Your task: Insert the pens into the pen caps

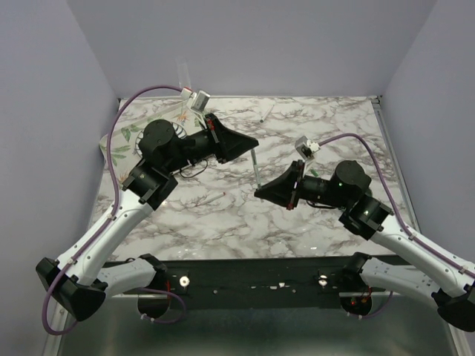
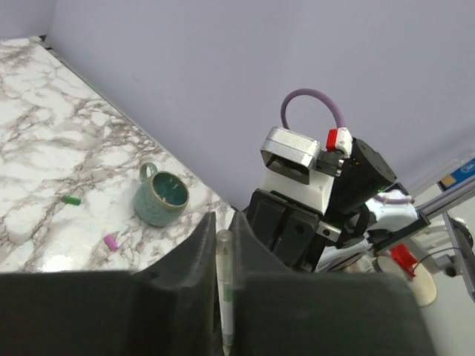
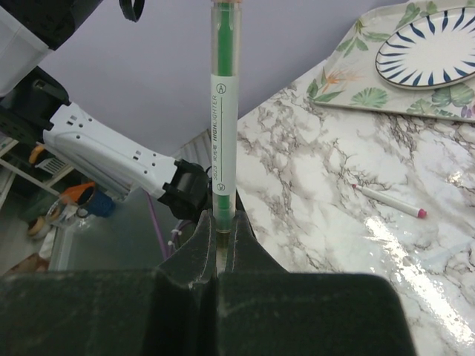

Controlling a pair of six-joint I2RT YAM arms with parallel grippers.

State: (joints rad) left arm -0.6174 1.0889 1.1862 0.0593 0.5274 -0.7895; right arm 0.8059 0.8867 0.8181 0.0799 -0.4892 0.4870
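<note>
Surfaces: mostly gloss and plastic

Marble-look table (image 3: 334,215) glossy, throwing glare; green pen (image 3: 223,111) smooth translucent plastic; mug (image 2: 159,196) glazed ceramic; left gripper (image 2: 223,245) fingers matt black.

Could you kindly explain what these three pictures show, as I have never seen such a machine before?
These are two black-and-white robot arms bolted at the near edge of a marble-patterned table. One picture looks down from above; the other two come from small cameras on each wrist.

The right pincer is shut on a white-barrelled green highlighter pen, held upright. The left pincer has its dark fingers around the same pen's other end; whether it grips firmly, I cannot tell.

On the table lie a second white pen with a pink tip, a tiny green cap, a tiny pink cap and a teal ceramic mug. A blue-striped plate sits on a leaf-patterned tray.
</note>
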